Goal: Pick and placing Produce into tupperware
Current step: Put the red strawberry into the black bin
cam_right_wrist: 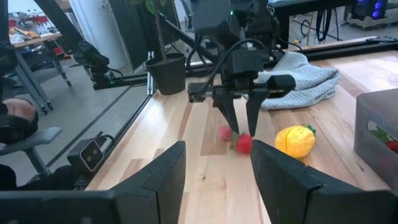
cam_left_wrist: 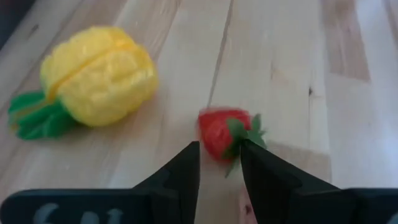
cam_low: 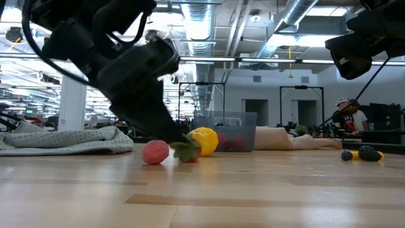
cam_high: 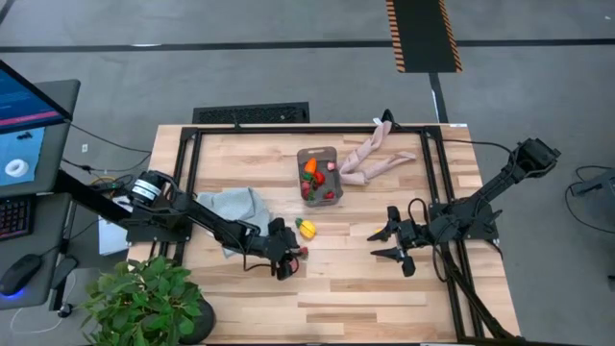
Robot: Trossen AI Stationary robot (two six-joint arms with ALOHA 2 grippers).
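- The strawberry (cam_left_wrist: pixel 219 134) lies on the wooden surface (cam_high: pixel 365 288), right at the fingertips of the left claw (cam_left_wrist: pixel 219 163).
- The left claw points down at it with its fingers a little apart; the berry's leafy end sits just at the gap, and I cannot tell whether it is gripped.
- A pink round piece (cam_low: pixel 155 152) rests on the surface just beside the strawberry.
- A yellow, lumpy toy with a green top lies near them, apart from the claw.
- The clear tub (cam_high: pixel 319 175) stands farther back near the middle, with red, orange and green produce inside.
- A grey-blue cloth (cam_high: pixel 233 207) lies left of the tub, under the left arm.
- A beige limp object (cam_high: pixel 375 159) lies right of the tub.
- The right claw (cam_high: pixel 398 246) hovers at the right, fingers spread and empty.
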